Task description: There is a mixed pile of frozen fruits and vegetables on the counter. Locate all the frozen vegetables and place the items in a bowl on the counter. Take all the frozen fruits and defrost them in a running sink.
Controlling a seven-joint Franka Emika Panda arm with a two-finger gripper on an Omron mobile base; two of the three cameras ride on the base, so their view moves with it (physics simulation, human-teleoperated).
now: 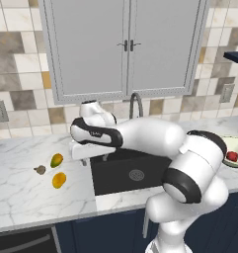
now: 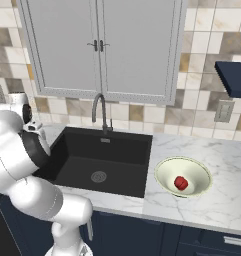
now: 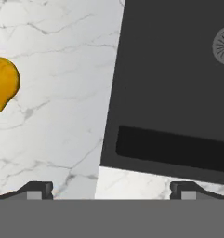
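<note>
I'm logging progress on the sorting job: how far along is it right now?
Done: the red vegetable lies in the bowl. In hand: nothing; the end effector is open and empty over the sink's left edge, beside the counter. Left: the grey-brown lump goes to the bowl, both mango-like fruits to the sink, and no water runs from the faucet.

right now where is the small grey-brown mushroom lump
In the left base view the small grey-brown mushroom lump lies on the white marble counter, left of the two yellow-orange oval fruits and the black sink.
</note>
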